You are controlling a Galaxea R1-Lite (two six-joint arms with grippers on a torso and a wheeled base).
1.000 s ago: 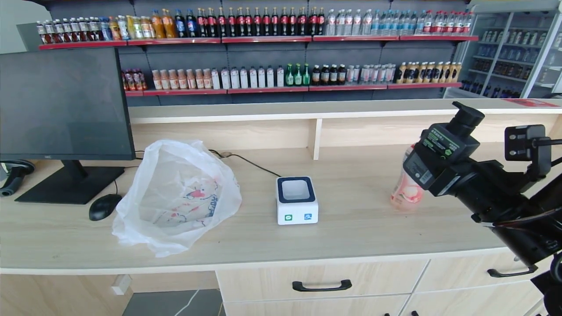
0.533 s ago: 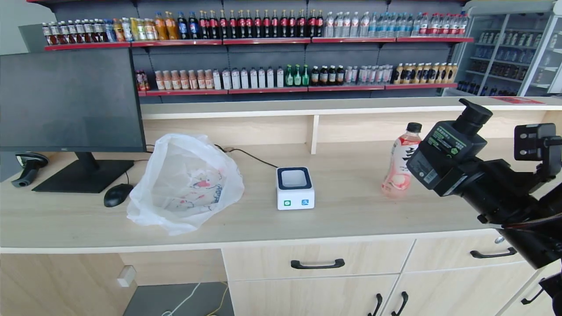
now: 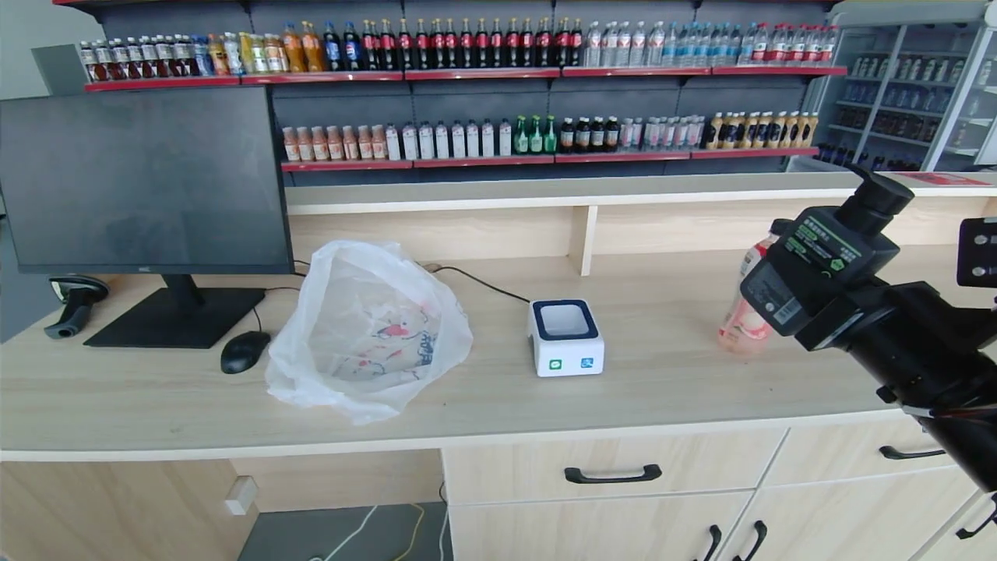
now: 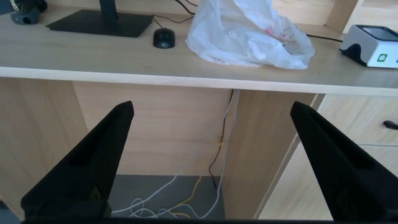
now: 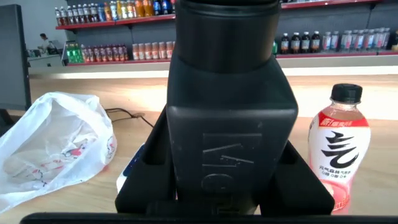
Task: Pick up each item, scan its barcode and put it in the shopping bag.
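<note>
The bottle [image 3: 741, 330], pink-labelled with a black cap in the right wrist view [image 5: 339, 155], stands upright on the wooden counter [image 3: 662, 386], well to the right of the barcode scanner [image 3: 566, 348]. In the head view the right arm [image 3: 849, 304] crosses in front of the bottle's upper part and hides it. The right gripper is clenched on a black pump bottle.

The scanner, a small white box with a dark-rimmed window on top, sits near the middle of the counter. To its left, near but apart from it, lies the shopping bag [image 3: 374, 335] of thin translucent plastic, its mouth open and its own printed pattern showing. A black mouse [image 3: 244, 351] lies just beside the bag's far side, before the stand of a dark monitor [image 3: 148, 179]. A handheld scanner [image 3: 74, 304] rests at the counter's left end.

The left gripper [image 4: 209, 109] hangs above counter level, released, its two black fingers [image 4: 93, 162] spread wide.

Shelves of bottled drinks [image 3: 545, 101] line the back wall.
</note>
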